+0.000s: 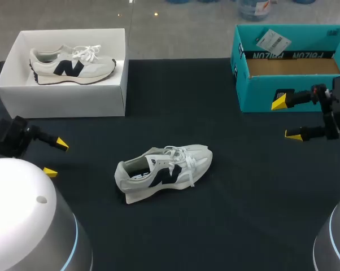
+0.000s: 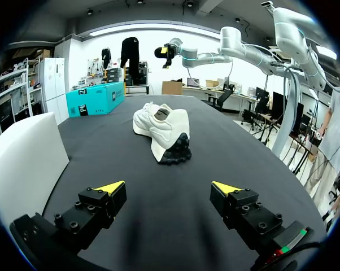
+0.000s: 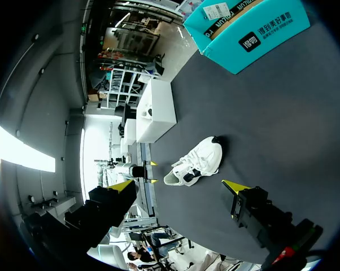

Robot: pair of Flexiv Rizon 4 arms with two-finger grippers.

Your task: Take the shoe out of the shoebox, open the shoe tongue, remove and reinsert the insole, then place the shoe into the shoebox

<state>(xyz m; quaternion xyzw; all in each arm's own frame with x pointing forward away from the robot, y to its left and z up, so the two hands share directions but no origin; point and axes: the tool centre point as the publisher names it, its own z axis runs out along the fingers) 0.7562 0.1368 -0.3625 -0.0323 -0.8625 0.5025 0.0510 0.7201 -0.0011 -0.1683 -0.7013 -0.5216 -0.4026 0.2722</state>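
Black tabletop point(image 1: 243, 197) holds the shoe point(image 1: 164, 172) mid-table, outside both boxes. White box point(image 1: 62, 93) far left holds another shoe point(image 1: 71, 64); teal box point(image 1: 288, 90) far right bears a white tag point(image 1: 271, 39). Left fingers point(image 1: 60, 144) and right fingers point(image 1: 279, 102) gape, empty.

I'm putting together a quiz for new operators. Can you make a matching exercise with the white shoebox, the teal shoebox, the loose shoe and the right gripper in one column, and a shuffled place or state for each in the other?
Column 1
1. white shoebox
2. teal shoebox
3. loose shoe
4. right gripper

Column 2
A. open, nothing between its fingers
B. holds a second shoe
C. lies on the black table, near its middle
D. no shoe inside

Pairs: 1-B, 2-D, 3-C, 4-A
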